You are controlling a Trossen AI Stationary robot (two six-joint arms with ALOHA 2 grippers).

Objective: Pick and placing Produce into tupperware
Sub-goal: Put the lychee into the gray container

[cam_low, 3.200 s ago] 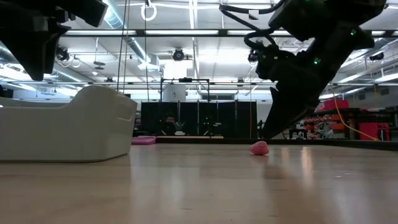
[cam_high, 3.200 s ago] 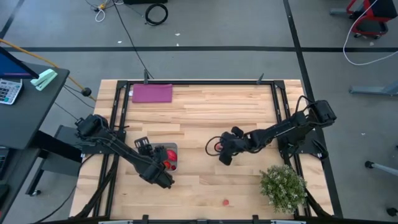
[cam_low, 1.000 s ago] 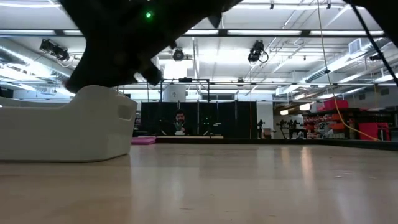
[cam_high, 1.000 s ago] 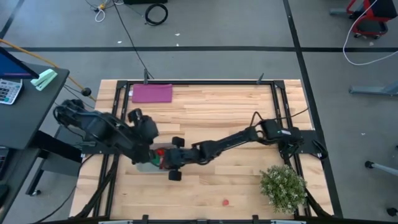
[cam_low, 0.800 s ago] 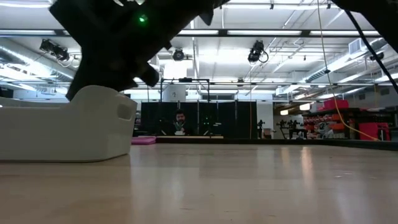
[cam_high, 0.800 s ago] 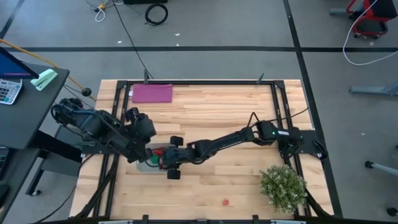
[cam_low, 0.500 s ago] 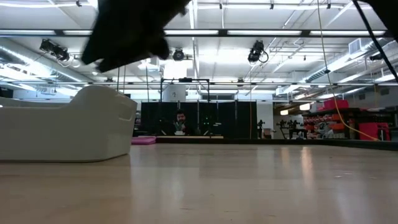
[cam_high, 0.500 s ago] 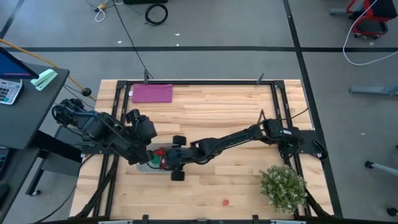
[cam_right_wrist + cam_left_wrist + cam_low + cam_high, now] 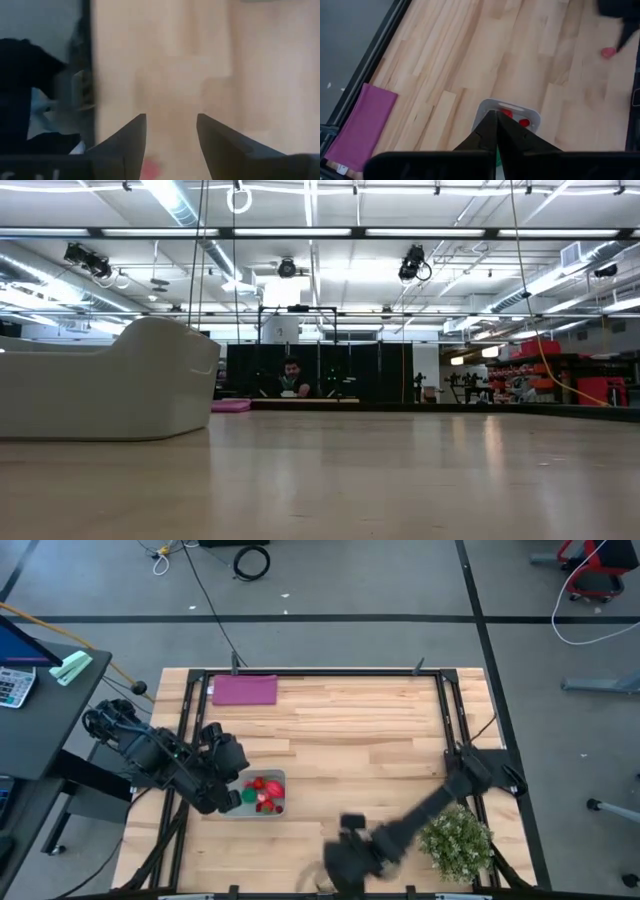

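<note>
A translucent tupperware (image 9: 262,808) holding red produce (image 9: 264,786) sits just beside the left gripper (image 9: 228,802), jaws pressed together, while the blurred right gripper (image 9: 170,131), jaws parted and seemingly empty, hovers near the table's front edge.

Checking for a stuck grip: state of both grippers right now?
Left gripper: shut, holding nothing, above the tupperware.
Right gripper: open, empty, over bare table.

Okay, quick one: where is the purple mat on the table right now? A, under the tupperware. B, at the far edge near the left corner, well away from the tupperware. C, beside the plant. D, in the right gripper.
B: the high view shows the purple mat at the far left edge, apart from the tupperware.
</note>
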